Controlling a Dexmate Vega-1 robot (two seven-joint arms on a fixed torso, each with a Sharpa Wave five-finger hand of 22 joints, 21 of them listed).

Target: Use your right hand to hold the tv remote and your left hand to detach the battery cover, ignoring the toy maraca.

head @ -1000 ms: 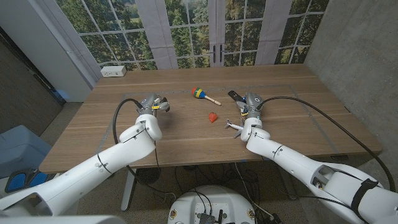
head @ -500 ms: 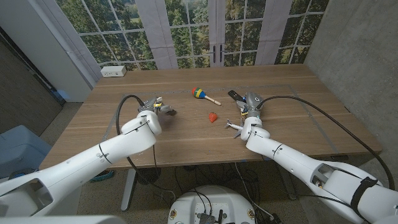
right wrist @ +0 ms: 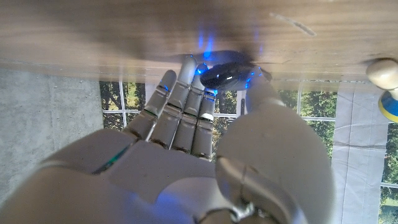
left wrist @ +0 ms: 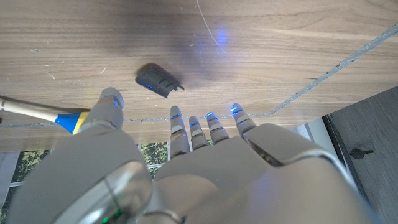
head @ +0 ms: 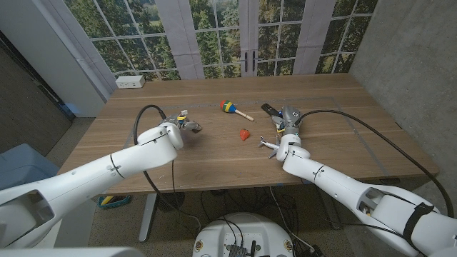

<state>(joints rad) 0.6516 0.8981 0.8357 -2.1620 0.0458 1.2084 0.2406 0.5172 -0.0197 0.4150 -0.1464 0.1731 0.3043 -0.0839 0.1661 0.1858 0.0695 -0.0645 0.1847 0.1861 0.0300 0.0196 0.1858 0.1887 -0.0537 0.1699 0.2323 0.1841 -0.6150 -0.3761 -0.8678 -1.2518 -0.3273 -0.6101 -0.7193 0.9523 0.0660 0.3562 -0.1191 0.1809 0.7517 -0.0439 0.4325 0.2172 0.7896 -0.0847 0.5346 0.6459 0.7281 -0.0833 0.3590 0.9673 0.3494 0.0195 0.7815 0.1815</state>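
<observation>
The black tv remote [head: 268,109] lies on the wooden table [head: 214,160], right of centre. My right hand [head: 283,126] is at its near end. In the right wrist view, fingers [right wrist: 186,78] and thumb close around the remote's dark rounded end [right wrist: 222,74]. My left hand [head: 181,122] hovers left of centre, fingers [left wrist: 199,127] spread, holding nothing. Beyond the fingers in the left wrist view lies a small dark piece [left wrist: 158,81]; I cannot tell what it is. The toy maraca [head: 230,108] lies behind the middle, and its stick [left wrist: 28,109] shows beside my left hand.
A small red object [head: 244,134] lies between the two hands. A white power strip [head: 131,82] sits at the far left corner. Black cables [head: 357,125] run from both wrists over the table. Windows stand behind the far edge.
My left hand has shifted a little to the right and away from me, and its forearm has swung round. The right hand and remote have stayed put.
</observation>
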